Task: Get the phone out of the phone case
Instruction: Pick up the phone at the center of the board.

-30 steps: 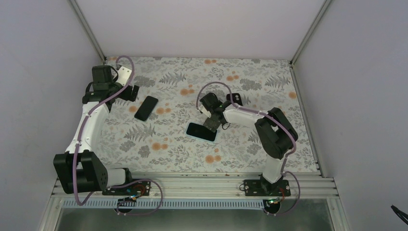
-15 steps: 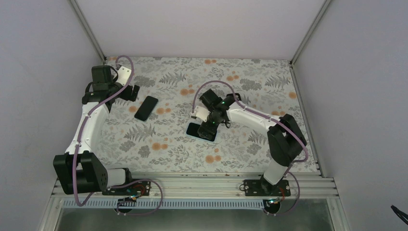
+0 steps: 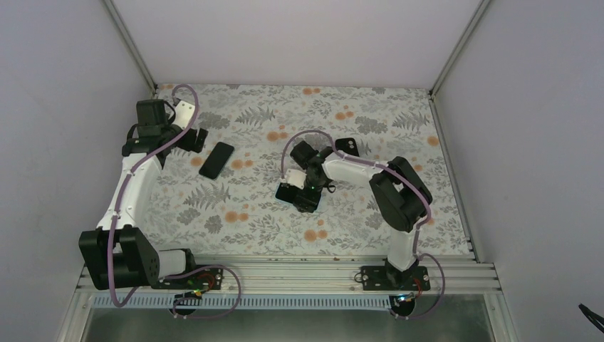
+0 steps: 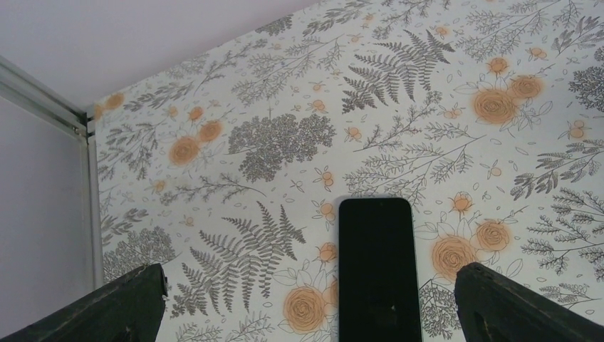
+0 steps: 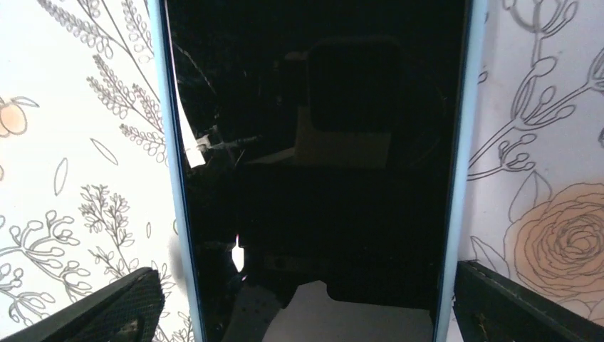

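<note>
A phone with a black screen (image 5: 313, 142) lies flat in a light blue case (image 5: 459, 142) on the floral mat. My right gripper (image 5: 313, 313) is open and low over it, one finger (image 5: 92, 306) outside each long edge, touching nothing I can see. In the top view the right gripper (image 3: 305, 187) covers most of this phone (image 3: 303, 204). A second, bare black phone (image 4: 377, 271) lies at the back left (image 3: 216, 159). My left gripper (image 4: 310, 313) is open and empty just behind it (image 3: 195, 138).
A small dark object (image 3: 347, 146) lies on the mat behind the right arm. The floral mat (image 3: 235, 214) covers the table, with walls and metal posts on three sides and a rail along the near edge.
My right gripper has swung left and down over the cased phone and now straddles it. The left arm and the bare phone have not moved.
</note>
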You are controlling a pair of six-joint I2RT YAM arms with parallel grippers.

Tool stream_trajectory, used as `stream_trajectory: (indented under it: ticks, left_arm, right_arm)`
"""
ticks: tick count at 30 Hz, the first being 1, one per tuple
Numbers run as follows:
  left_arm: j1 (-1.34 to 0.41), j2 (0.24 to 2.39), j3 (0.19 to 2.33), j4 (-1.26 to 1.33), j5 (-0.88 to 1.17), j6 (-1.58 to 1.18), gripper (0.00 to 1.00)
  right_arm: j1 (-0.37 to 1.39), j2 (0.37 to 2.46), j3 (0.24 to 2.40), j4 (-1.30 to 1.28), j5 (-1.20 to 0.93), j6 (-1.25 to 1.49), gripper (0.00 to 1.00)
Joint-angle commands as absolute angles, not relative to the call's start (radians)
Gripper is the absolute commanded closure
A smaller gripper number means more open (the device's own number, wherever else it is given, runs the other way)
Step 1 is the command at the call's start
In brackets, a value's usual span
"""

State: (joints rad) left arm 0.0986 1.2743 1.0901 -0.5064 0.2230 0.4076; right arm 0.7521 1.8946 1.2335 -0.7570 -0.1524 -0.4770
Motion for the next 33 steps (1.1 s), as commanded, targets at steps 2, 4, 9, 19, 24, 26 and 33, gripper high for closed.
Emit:
stream_trajectory:
  ticks: [2,4,9,19,24,26,33]
  left_arm:
    - [0.106,1.257,1.077,-0.494,0.255,0.403,0.00]
    - [0.105,1.259,1.078,-0.496,0.265,0.396,0.00]
    - [0.103,1.278,1.097,-0.519,0.312,0.404,0.00]
    - [0.020,1.367,1.223,-0.782,0.540,0.523,0.00]
    - [-0.078,1.503,1.347,-1.008,0.726,0.600,0.00]
    - [-0.129,1.541,1.386,-1.048,0.744,0.603,0.00]
    - [-0.178,1.748,1.572,-1.201,0.856,0.613,0.00]
  right_arm:
    - [0.750,1.911,1.227,-0.744,-0.150,-0.509,0.00]
    - [0.750,1.912,1.212,-0.733,-0.125,-0.510,0.00]
    - [0.752,1.927,1.165,-0.704,-0.072,-0.506,0.05]
    - [0.753,1.845,1.114,-0.613,-0.031,-0.471,0.43]
    - [0.775,1.723,1.165,-0.545,0.030,-0.439,0.51]
    - [0.787,1.694,1.208,-0.537,0.047,-0.429,0.50]
    - [0.822,1.673,1.314,-0.492,0.122,-0.447,0.46]
